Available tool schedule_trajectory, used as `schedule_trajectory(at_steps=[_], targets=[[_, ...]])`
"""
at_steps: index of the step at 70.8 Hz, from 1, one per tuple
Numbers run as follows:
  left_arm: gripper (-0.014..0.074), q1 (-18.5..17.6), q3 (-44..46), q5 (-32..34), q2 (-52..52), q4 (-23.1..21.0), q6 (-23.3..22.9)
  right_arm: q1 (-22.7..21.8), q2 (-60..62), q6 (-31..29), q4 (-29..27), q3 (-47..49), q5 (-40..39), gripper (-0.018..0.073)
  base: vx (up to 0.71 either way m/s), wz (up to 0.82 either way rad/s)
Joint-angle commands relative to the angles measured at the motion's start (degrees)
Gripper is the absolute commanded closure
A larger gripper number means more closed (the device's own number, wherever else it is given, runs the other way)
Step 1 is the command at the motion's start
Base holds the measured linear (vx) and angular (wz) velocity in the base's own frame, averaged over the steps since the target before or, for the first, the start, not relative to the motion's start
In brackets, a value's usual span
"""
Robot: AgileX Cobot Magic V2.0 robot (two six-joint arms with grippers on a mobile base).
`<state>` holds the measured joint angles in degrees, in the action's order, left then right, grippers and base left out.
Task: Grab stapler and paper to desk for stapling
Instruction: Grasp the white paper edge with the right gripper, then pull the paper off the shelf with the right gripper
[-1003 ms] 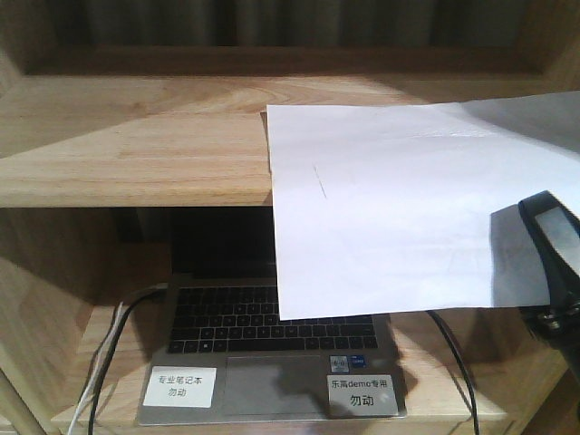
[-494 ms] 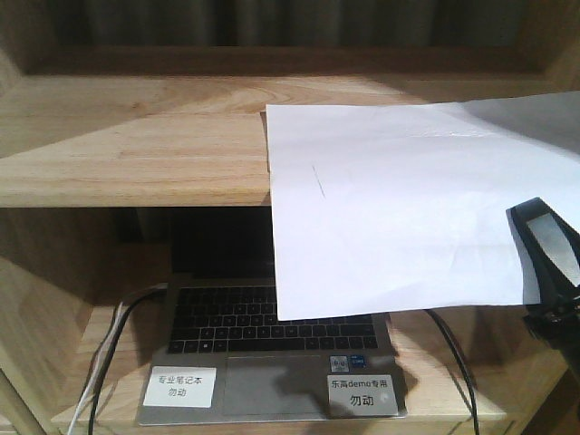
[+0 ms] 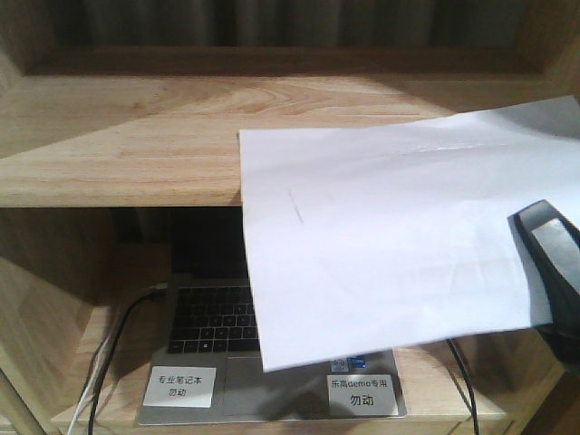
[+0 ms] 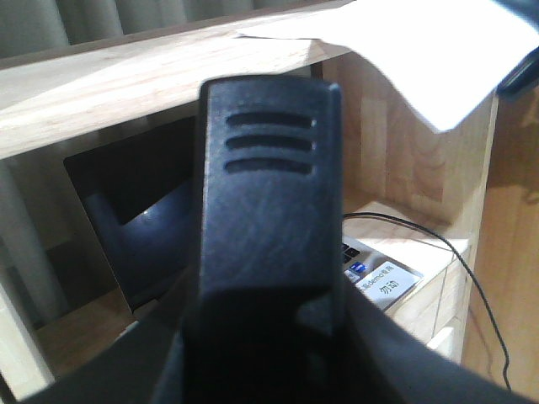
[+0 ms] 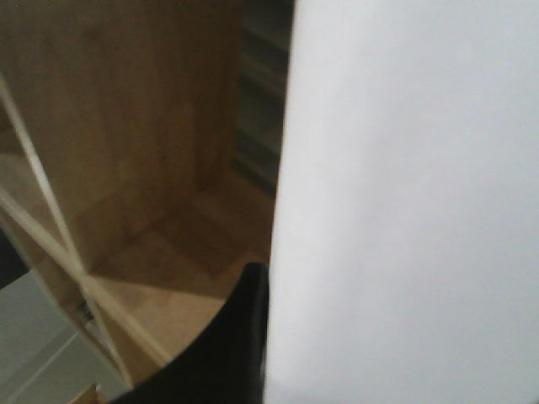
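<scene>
Our right tool (image 3: 542, 243) pinches the plain white paper sheet (image 3: 381, 236), which just slid left, farther off the light wooden shelf (image 3: 136, 145); we can lift it away.

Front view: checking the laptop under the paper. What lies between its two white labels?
The grey touchpad lies between the left label and the right label, as the front view shows; the paper hides its top edge.

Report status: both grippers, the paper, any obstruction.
Right gripper: jaws pinching right edge of plain white paper sheet. Sheet partly off light wooden shelf, overhanging open grey laptop. Left gripper: black ribbed object fills view, jaws unreadable.
</scene>
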<state>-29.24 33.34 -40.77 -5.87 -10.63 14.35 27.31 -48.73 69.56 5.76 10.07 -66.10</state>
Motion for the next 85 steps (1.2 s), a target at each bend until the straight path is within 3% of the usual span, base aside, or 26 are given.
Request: schedule_trajectory(at_steps=[1, 15, 27, 40, 49, 64, 85], targets=[[0.0602, -0.08, 1.44, 6.57, -0.79, -0.96, -0.13, 0.01, 2.66, -0.07, 3.98, 1.84, -8.03, 0.0566, 0.00, 0.00], [0.0602, -0.08, 1.44, 6.57, -0.79, -0.96, -0.13, 0.01, 7.62, 1.66, 13.30, 1.84, -0.89, 0.0566, 0.00, 0.00], [0.0602, -0.08, 1.44, 6.57, -0.79, -0.96, -0.13, -0.33, 11.28, 4.92, 16.35, 1.84, 1.32, 0.0566, 0.00, 0.00], [0.0602, -0.08, 1.44, 6.57, -0.79, -0.96, -0.13, -7.94, 17.23, 11.78, 20.37, 1.63, 2.16, 0.0566, 0.00, 0.00], [0.0602, -0.08, 1.44, 6.57, -0.79, -0.96, -0.13, -12.75, 22.81, 16.50, 21.57, 1.63, 4.72, 0.0566, 0.00, 0.00], [0.0602, -0.08, 1.44, 6.57, -0.79, -0.96, -0.13, -16.43, 29.18, 24.41, 21.51, 1.63, 8.69, 0.0566, 0.00, 0.00], [0.0602, -0.08, 1.44, 6.57, -0.79, -0.96, -0.13, -20.02, 33.23, 26.54, 19.38, 1.63, 9.57, 0.0566, 0.00, 0.00]])
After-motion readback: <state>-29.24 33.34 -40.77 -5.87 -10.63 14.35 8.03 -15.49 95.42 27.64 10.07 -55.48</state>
